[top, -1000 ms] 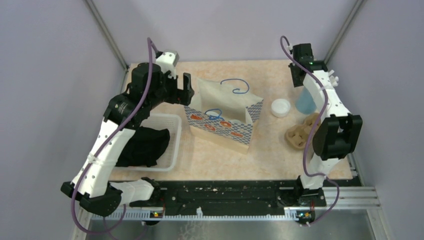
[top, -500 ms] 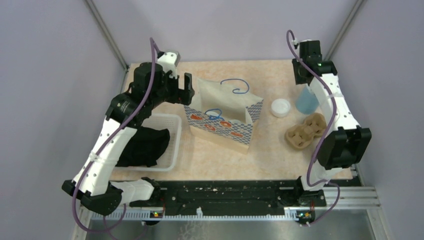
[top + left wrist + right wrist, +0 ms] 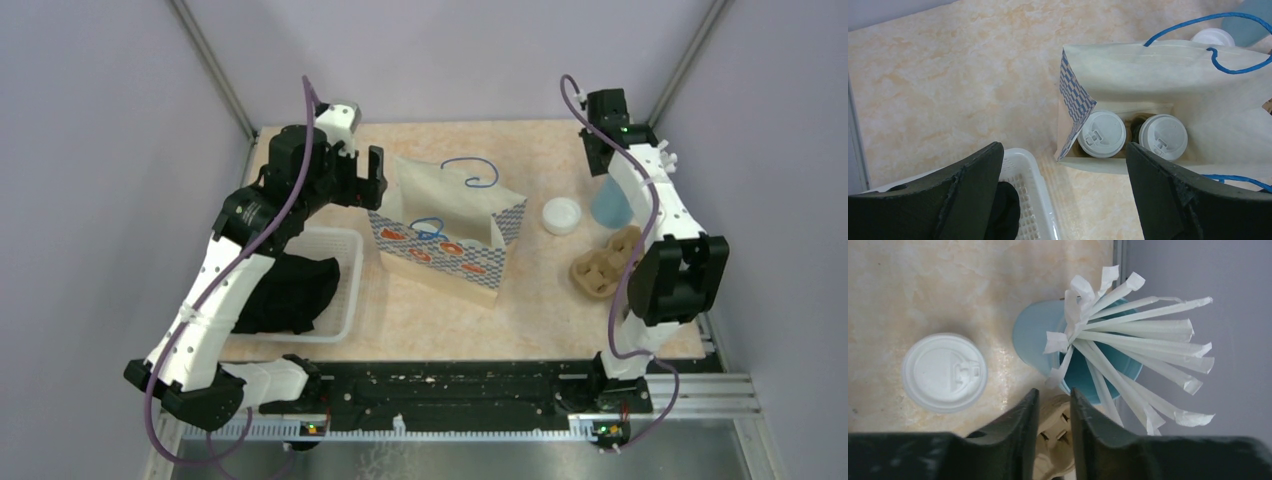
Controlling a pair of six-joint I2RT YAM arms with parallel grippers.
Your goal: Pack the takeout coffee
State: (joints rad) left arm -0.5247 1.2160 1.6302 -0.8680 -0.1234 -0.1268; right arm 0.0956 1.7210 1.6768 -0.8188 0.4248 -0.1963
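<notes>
Two takeout coffee cups with pale lids, one [image 3: 1101,134] and the other [image 3: 1163,137], stand side by side inside the open paper bag [image 3: 1148,65]; the top view hides them within the bag [image 3: 450,225]. My left gripper [image 3: 1063,160] hangs wide open above the bag's left end, empty, also seen from above [image 3: 372,180]. My right gripper [image 3: 1054,395] hovers at the far right over a blue cup, its jaws a narrow gap apart with nothing between them.
The blue cup [image 3: 1078,355] holds several wrapped straws [image 3: 1143,335]. A loose white lid [image 3: 944,371] lies left of it, and a cardboard cup carrier [image 3: 600,265] lies in front. A white basket [image 3: 340,290] with black cloth [image 3: 290,290] sits at the left.
The right arm's elbow swung out to the right and came back, and its wrist shifted slightly over the blue cup. The left arm and the bag stayed put.
</notes>
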